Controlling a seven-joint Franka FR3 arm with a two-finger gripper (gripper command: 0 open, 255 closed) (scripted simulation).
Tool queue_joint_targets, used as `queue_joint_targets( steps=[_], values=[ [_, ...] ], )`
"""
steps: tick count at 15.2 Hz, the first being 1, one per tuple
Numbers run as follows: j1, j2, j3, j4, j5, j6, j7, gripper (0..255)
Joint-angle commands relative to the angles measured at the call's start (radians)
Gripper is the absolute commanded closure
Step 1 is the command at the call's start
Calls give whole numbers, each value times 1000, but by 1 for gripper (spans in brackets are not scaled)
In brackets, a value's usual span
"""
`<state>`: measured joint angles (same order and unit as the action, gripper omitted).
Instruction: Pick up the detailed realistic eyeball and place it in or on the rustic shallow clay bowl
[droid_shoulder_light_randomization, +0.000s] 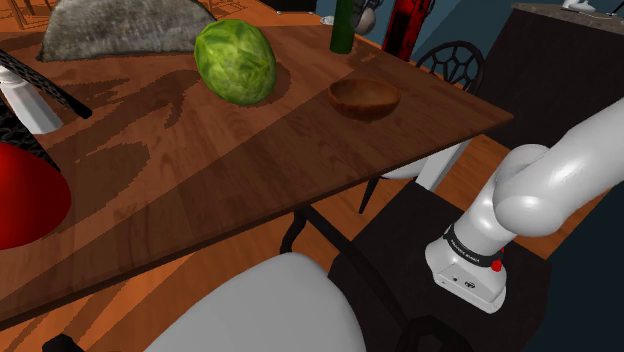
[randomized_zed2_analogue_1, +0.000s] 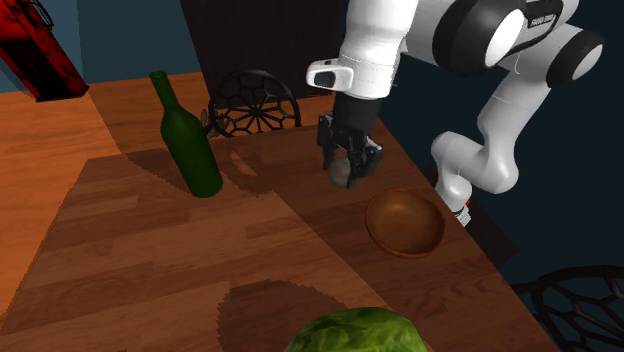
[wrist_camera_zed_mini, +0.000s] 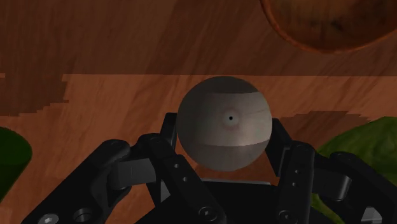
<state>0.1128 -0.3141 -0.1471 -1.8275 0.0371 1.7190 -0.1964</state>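
A pale grey eyeball (wrist_camera_zed_mini: 224, 124) with a small dark pupil sits clasped between the two black fingers of my gripper (wrist_camera_zed_mini: 222, 139). In the second exterior view the gripper (randomized_zed2_analogue_1: 348, 166) hangs a little above the wooden table (randomized_zed2_analogue_1: 150, 260), shut on the eyeball (randomized_zed2_analogue_1: 344, 174). The shallow brown bowl (randomized_zed2_analogue_1: 405, 222) stands on the table just to the second exterior view's right of the gripper and nearer that camera, with nothing in it. The bowl (droid_shoulder_light_randomization: 364, 98) lies near the table's far right corner in the shoulder view. Part of its rim (wrist_camera_zed_mini: 331, 25) shows beyond the eyeball.
A big green cabbage (droid_shoulder_light_randomization: 236, 60) lies on the table to the shoulder view's left of the bowl. A dark green bottle (randomized_zed2_analogue_1: 188, 135) stands upright near the table's edge. A black wire chair (randomized_zed2_analogue_1: 255, 100) is behind the table. A red round object (droid_shoulder_light_randomization: 25, 195) sits at the shoulder view's left edge.
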Motion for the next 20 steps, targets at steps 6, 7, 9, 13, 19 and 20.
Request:
queue_joint_targets(
  steps=[6,7,9,13,19,20],
  values=[
    [30,-197,106,-173,-4,-18,139,255],
    [35,-222,122,-193,-1,-23,158,255],
    [45,-269,154,-227,7,-33,197,255],
    [52,-315,177,-301,16,-4,223,255],
    [52,-339,178,-400,17,71,220,255],
    [52,-342,179,-416,18,84,220,255]
  ],
)
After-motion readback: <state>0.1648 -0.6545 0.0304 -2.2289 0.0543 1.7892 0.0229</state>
